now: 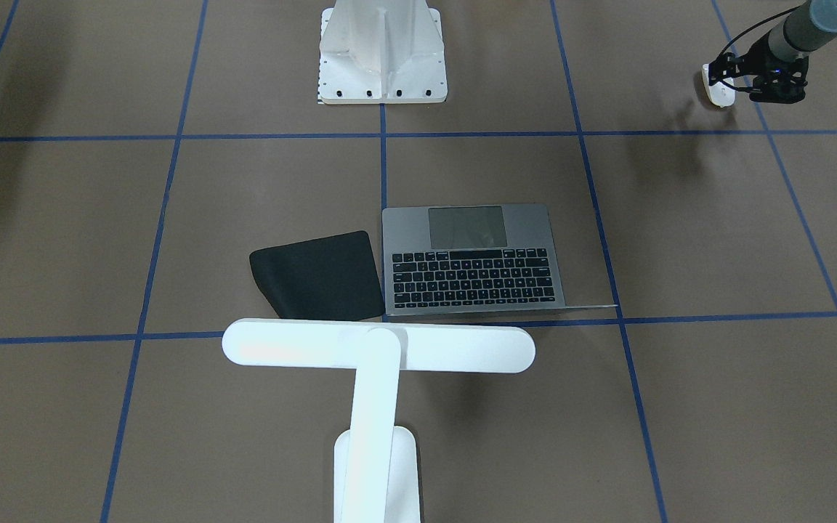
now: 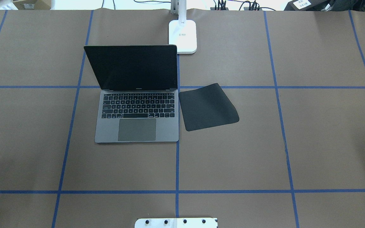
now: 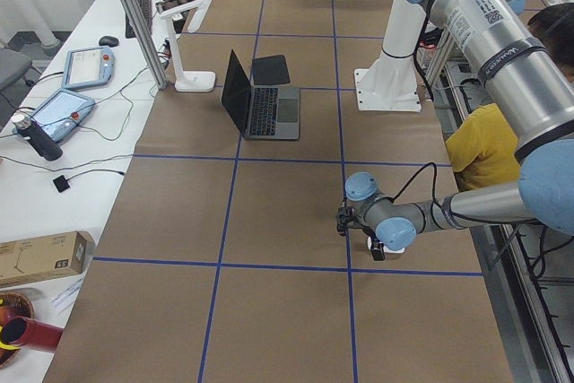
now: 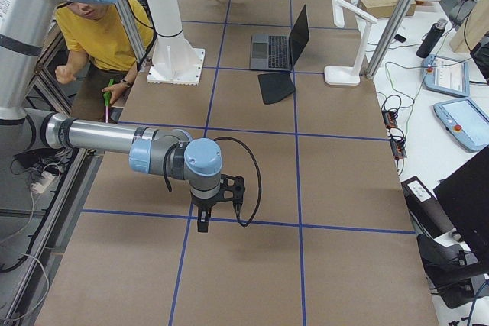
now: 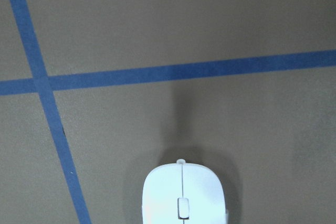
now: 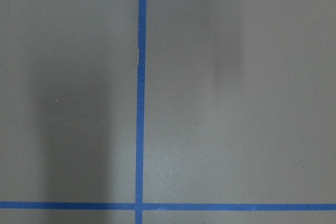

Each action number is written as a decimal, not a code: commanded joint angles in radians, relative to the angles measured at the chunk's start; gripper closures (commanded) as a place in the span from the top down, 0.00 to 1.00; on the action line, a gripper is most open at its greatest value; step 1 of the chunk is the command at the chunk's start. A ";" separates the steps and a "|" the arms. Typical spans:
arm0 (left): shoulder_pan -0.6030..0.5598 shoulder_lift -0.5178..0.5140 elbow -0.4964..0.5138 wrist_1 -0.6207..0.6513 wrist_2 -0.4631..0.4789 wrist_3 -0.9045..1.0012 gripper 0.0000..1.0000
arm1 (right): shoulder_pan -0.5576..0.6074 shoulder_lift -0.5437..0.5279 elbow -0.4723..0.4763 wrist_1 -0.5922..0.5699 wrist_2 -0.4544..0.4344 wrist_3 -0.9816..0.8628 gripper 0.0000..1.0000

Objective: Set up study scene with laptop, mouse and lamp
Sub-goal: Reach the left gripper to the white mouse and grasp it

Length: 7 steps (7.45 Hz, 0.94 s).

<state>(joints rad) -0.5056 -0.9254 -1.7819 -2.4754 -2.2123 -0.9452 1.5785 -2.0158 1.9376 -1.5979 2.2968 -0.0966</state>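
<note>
Left gripper [image 1: 722, 78] seems clamped on mouse [image 1: 716, 93], upper right. Mouse pad [image 1: 317, 276] lies far lower left, beyond laptop [image 1: 473, 261]. Right gripper [image 4: 218, 215]: cannot tell.

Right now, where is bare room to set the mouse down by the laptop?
The mouse pad is bare, with the laptop on its left-arm side and bare table on the other. The stretch between laptop and pedestal is free too. Tightest spot: behind the pad, by the lamp base.
</note>
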 commanded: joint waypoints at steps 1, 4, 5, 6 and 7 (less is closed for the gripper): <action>0.018 -0.021 0.021 -0.026 -0.023 -0.021 1.00 | 0.002 -0.001 0.000 0.003 -0.003 -0.008 1.00; 0.050 -0.030 0.030 -0.026 -0.024 -0.041 1.00 | 0.000 0.000 -0.002 0.004 -0.005 -0.008 1.00; 0.065 -0.030 0.042 -0.026 -0.024 -0.041 1.00 | 0.000 0.000 0.000 0.003 -0.005 -0.008 1.00; 0.074 -0.030 0.044 -0.026 -0.024 -0.041 1.00 | 0.002 0.000 0.000 0.004 -0.005 -0.008 1.00; 0.084 -0.030 0.044 -0.026 -0.024 -0.041 0.98 | 0.002 0.000 0.000 0.004 -0.005 -0.008 1.00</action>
<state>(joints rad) -0.4348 -0.9556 -1.7404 -2.5019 -2.2365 -0.9862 1.5792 -2.0157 1.9372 -1.5942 2.2918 -0.1043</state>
